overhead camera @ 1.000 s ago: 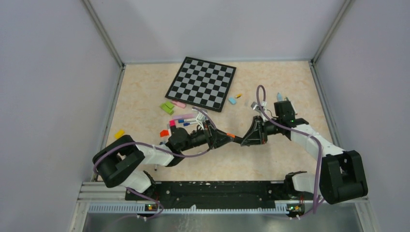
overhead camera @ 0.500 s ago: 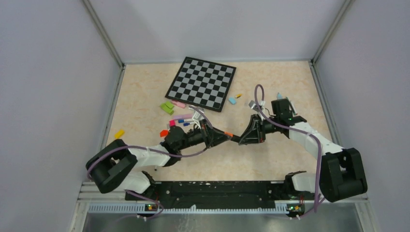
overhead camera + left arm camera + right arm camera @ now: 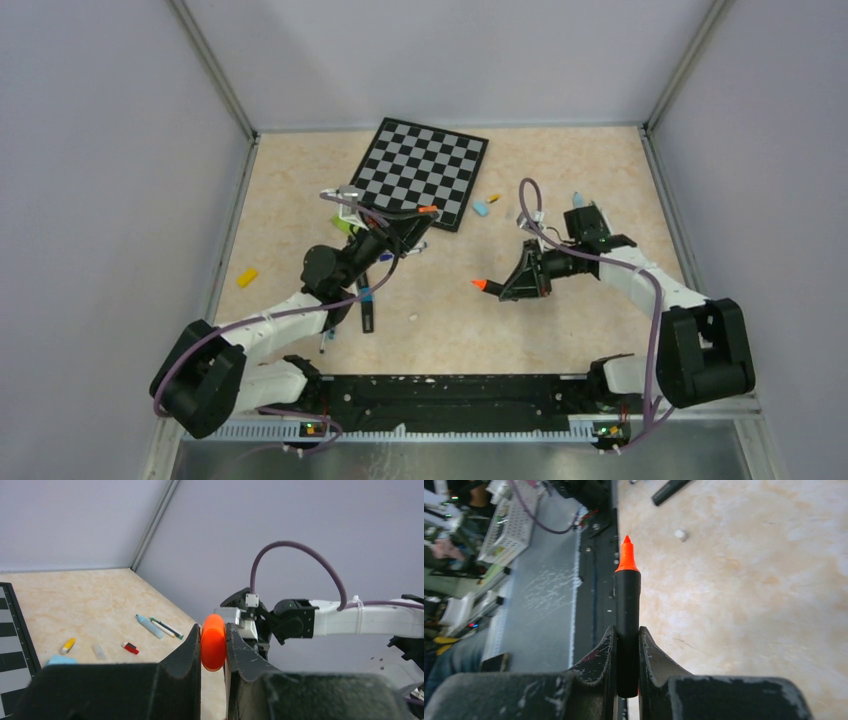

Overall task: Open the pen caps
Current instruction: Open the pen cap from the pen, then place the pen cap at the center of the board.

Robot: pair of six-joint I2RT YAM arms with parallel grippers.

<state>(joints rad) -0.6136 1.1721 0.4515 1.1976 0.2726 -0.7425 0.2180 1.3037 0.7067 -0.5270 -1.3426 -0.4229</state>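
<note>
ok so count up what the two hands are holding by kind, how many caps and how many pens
caps: 1, the orange cap pinched in the left hand
pens: 1, the black pen with its orange tip bare, gripped in the right hand
total: 2

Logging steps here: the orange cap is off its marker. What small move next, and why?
Likely the left gripper lowers toward the table and opens to release the orange cap: it is fully off, and the right gripper holds the black marker with its tip bare.
</note>
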